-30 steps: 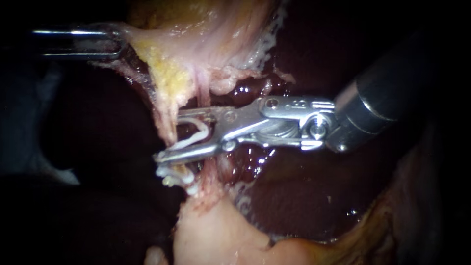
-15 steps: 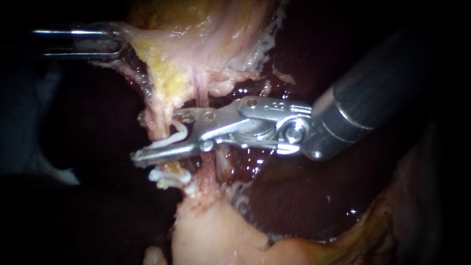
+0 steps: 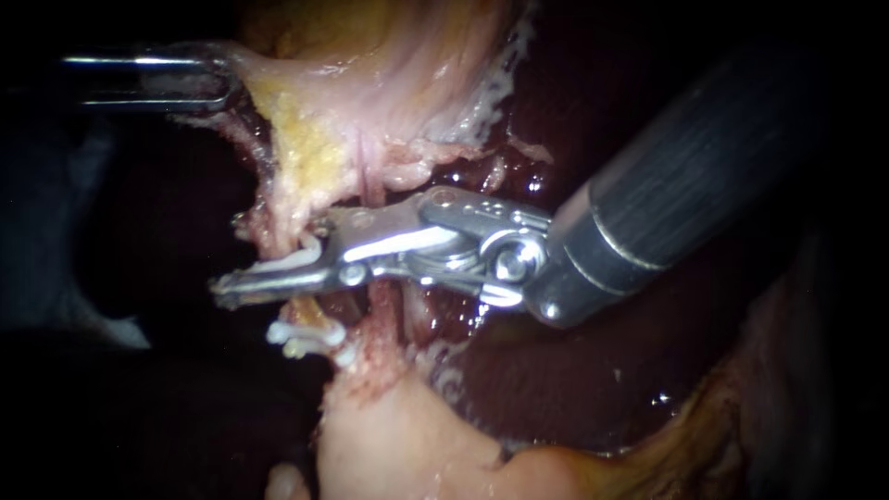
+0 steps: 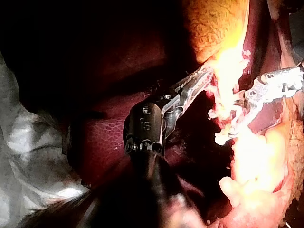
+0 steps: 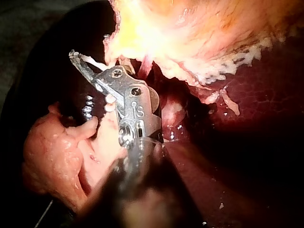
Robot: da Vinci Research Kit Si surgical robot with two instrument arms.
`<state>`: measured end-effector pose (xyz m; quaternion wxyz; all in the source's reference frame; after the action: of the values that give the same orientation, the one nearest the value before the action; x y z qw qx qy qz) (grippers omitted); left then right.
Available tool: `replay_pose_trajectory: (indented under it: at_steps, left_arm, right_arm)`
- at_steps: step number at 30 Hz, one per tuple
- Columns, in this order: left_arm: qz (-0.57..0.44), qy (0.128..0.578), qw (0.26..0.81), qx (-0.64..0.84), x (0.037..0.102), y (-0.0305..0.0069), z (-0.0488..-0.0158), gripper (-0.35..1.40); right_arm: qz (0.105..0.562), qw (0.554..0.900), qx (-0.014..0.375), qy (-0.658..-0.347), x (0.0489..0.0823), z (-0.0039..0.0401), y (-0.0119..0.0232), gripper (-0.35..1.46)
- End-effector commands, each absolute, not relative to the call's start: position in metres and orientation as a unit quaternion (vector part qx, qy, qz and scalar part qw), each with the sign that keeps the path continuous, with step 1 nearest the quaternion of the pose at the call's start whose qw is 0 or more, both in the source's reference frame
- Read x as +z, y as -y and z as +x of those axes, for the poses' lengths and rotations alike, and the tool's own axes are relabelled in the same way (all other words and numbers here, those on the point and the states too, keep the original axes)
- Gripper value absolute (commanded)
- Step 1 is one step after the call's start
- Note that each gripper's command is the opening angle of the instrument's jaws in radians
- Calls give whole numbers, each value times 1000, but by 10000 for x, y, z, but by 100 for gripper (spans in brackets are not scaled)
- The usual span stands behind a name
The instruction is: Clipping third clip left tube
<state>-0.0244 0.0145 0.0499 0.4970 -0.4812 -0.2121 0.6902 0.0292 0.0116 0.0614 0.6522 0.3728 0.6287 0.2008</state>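
- The step in hand is closing the 3rd clip. The right instrument (image 3: 236, 259), a dark ribbed shaft ending in 2 long silver jaws, reaches across the left tube (image 3: 282, 230), a thin pink-yellow strand hanging from the lumpy yellow fat (image 3: 306, 148).
- Its jaws stand slightly apart and pinch a curved white plastic clip (image 3: 301, 257) from both sides. The clip straddles the tube, which passes between the jaws.
- Just below the lower jaw, 2 seated white clips (image 3: 306, 333) already cross the same tube, close together.
- The left instrument (image 3: 211, 79), a slim steel shaft with slender jaws, is clamped on the corner of the pale pink tissue sheet (image 3: 407, 65) and appears to hold it taut.
- The next move, as I judge it, is a full squeeze until the clip locks — then open and draw straight back along the shaft.
- Edges to mind:
  - The lower jaw lies near the seated clips.
  - A second pink strand (image 3: 381, 310) sits just behind the jaws.
  - The glossy dark red liver (image 3: 574, 370) lies beneath the hinge.
- There is dark free space beyond the jaw tips, which already project past the tube. A pale pink rounded lump (image 3: 389, 435) sits below, well clear.
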Motion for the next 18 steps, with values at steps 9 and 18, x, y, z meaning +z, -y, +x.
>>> replay_pose_trajectory:
  at_steps: [9,18]
  left_arm:
    - [-481,212,497,690,499,-145,-244,-35]
    - [-481,212,497,690,499,-145,-244,-35]
  right_arm:
    - [403,628,231,-625,609,295,-114,47]
    - [403,625,232,-627,604,296,-114,48]
